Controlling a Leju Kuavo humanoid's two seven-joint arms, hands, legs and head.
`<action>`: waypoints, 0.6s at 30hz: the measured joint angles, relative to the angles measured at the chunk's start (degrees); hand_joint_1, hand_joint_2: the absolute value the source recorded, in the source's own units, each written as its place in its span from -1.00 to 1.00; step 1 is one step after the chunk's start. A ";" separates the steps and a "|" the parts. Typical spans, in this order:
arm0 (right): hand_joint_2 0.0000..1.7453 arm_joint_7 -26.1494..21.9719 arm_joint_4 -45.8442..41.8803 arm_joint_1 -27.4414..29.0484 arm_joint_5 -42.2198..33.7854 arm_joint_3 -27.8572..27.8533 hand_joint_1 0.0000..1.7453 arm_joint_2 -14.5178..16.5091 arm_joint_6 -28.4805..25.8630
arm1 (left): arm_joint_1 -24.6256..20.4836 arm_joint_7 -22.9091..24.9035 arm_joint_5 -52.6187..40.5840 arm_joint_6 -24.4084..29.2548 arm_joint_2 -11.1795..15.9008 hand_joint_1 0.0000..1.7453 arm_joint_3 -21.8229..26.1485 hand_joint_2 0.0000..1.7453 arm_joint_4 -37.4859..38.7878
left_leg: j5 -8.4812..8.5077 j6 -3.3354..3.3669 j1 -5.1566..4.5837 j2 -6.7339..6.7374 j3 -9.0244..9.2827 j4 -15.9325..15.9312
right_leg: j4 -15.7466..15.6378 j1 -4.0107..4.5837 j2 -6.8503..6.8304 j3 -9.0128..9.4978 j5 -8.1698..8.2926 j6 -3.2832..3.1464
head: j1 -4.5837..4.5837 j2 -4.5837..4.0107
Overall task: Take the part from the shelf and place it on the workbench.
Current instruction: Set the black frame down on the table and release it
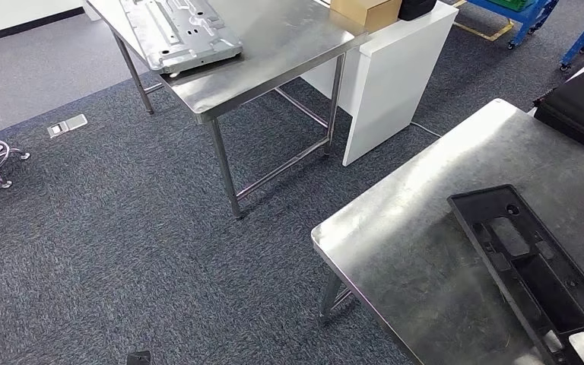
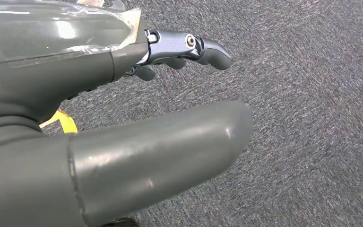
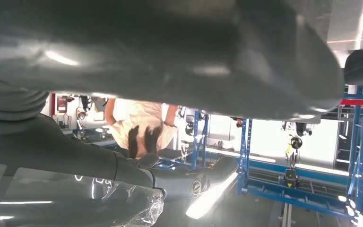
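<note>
The black plastic part (image 1: 525, 266), a long frame with cut-outs, lies flat on the steel workbench (image 1: 411, 228) at the lower right and runs out past the picture's bottom right corner. My left hand (image 2: 123, 142) hangs over the grey carpet with its fingers (image 2: 208, 49) stretched out and nothing in it. My right hand (image 3: 170, 71) shows a thick thumb and darker fingers (image 3: 194, 182) held apart. Only the room behind shows in the gap between them.
A second steel table (image 1: 289, 46) stands at the back with a grey metal plate (image 1: 182, 30) on it, beside a white cabinet (image 1: 395, 76). A black case (image 1: 582, 106) sits beyond the workbench. A person (image 3: 142, 123) stands near blue racks (image 3: 359, 156).
</note>
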 joint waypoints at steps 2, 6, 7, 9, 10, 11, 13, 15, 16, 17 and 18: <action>-1.00 0.07 -0.10 0.00 -0.01 0.13 -1.00 -0.08 0.01 | 0.00 0.00 0.00 0.00 0.00 -1.00 0.00 -1.00 0.00 | 0.00 0.00 0.00 0.00 0.00 0.00 | 0.00 0.00 0.00 0.00 0.00 0.00 | 0.01 0.00; -1.00 0.16 -0.31 0.02 -0.22 0.32 -1.00 -0.15 0.59 | 0.00 -0.01 0.02 0.00 -0.01 -1.00 0.01 -1.00 0.00 | 0.00 0.00 0.00 0.00 0.00 -0.01 | 0.00 0.00 0.00 0.00 0.00 0.00 | -0.01 0.00; -1.00 0.29 -0.42 0.03 -0.56 0.39 -1.00 -0.22 1.08 | 0.01 -0.01 0.05 0.00 -0.02 -1.00 0.01 -1.00 0.00 | 0.00 0.00 0.00 0.00 0.00 -0.01 | 0.00 0.00 0.00 0.00 0.00 0.00 | -0.02 0.00; -1.00 1.01 -0.80 0.04 -1.82 0.58 -1.00 -0.50 3.08 | 0.01 -0.01 0.12 0.00 -0.03 -1.00 0.02 -1.00 0.00 | 0.00 0.00 0.00 0.00 0.00 -0.01 | 0.00 0.00 0.00 0.01 0.00 0.00 | -0.01 0.00; -1.00 1.57 -1.04 0.05 -2.41 0.68 -1.00 -0.66 4.30 | 0.03 -0.01 0.15 0.00 -0.05 -1.00 0.03 -1.00 0.00 | 0.00 0.00 0.00 0.00 0.00 -0.01 | 0.00 0.00 0.00 0.01 0.00 0.00 | -0.01 0.00; -1.00 2.14 -1.29 0.07 -2.81 0.80 -1.00 -0.81 5.29 | 0.04 -0.01 0.22 0.01 -0.08 -1.00 0.03 -1.00 0.00 | 0.00 0.00 0.00 0.00 0.00 -0.01 | 0.00 0.00 0.00 0.01 0.00 0.00 | 0.00 0.00; -1.00 2.95 -1.76 0.08 -2.87 1.03 -1.00 -1.03 5.80 | 0.08 -0.03 0.38 0.02 -0.13 -1.00 0.05 -1.00 0.00 | 0.00 0.00 0.00 0.00 0.00 -0.01 | 0.00 0.00 0.00 0.01 0.00 0.00 | -0.01 0.00; -1.00 3.45 -2.21 0.06 -2.61 1.32 -1.00 -1.20 5.16 | 0.11 -0.04 0.46 0.07 -0.17 -1.00 0.07 -1.00 0.00 | 0.00 0.00 0.00 0.00 0.01 -0.01 | 0.00 0.00 0.00 0.02 0.00 0.00 | -0.01 0.00; -1.00 3.61 -2.45 0.06 -2.49 1.49 -1.00 -1.30 4.74 | 0.13 -0.05 0.45 0.09 -0.19 -1.00 0.07 -1.00 0.00 | 0.00 0.00 0.00 0.00 0.01 -0.01 | 0.00 0.00 0.00 0.02 0.00 0.00 | -0.01 0.00; -1.00 3.77 -2.72 0.05 -2.41 1.68 -1.00 -1.40 4.33 | 0.15 -0.05 0.44 0.10 -0.19 -1.00 0.08 -1.00 0.00 | 0.00 0.00 0.00 0.00 0.02 -0.01 | 0.00 0.00 0.00 0.03 0.00 0.00 | 0.00 0.00; -1.00 4.01 -3.07 0.05 -2.46 1.88 -1.00 -1.55 3.96 | 0.16 -0.04 0.43 0.11 -0.21 -1.00 0.09 -1.00 0.00 | 0.00 0.00 0.00 0.00 0.02 -0.01 | 0.00 0.00 0.00 0.04 0.00 0.00 | -0.01 0.00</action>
